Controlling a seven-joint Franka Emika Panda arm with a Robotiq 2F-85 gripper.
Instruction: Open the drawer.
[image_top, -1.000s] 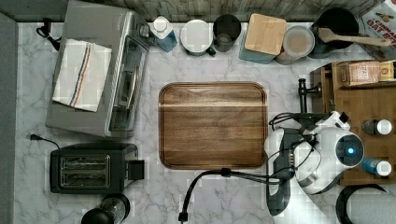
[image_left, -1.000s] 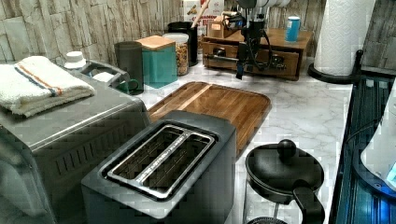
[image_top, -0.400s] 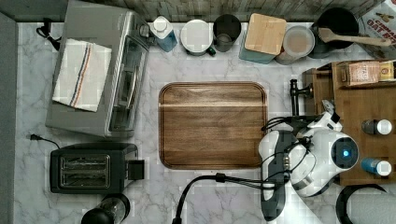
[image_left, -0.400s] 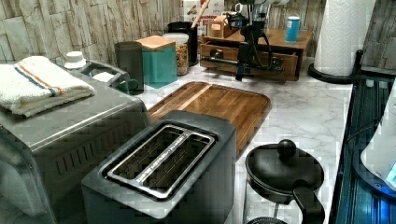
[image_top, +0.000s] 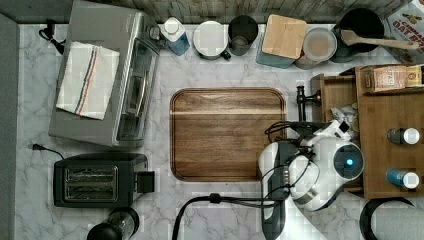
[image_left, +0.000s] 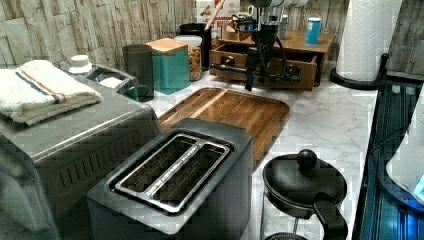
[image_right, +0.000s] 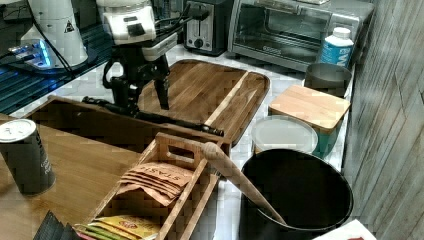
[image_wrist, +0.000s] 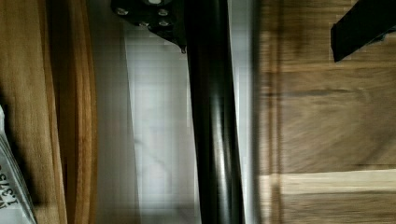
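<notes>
Since a second ago the drawer (image_right: 100, 122) has slid out from the wooden organizer (image_top: 387, 135) toward the cutting board (image_top: 227, 132), and the arm has drawn back with it. The gripper (image_right: 142, 102) has its fingers spread, one on each side of the black handle (image_right: 155, 118), not pinching it. The drawer stands partly open on the marble counter (image_left: 320, 117), its handle just beside the board's edge.

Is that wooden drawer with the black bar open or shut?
Partly open. The drawer juts out from its wooden cabinet, its hollow inside showing, and the gripper stands at its black handle.
</notes>
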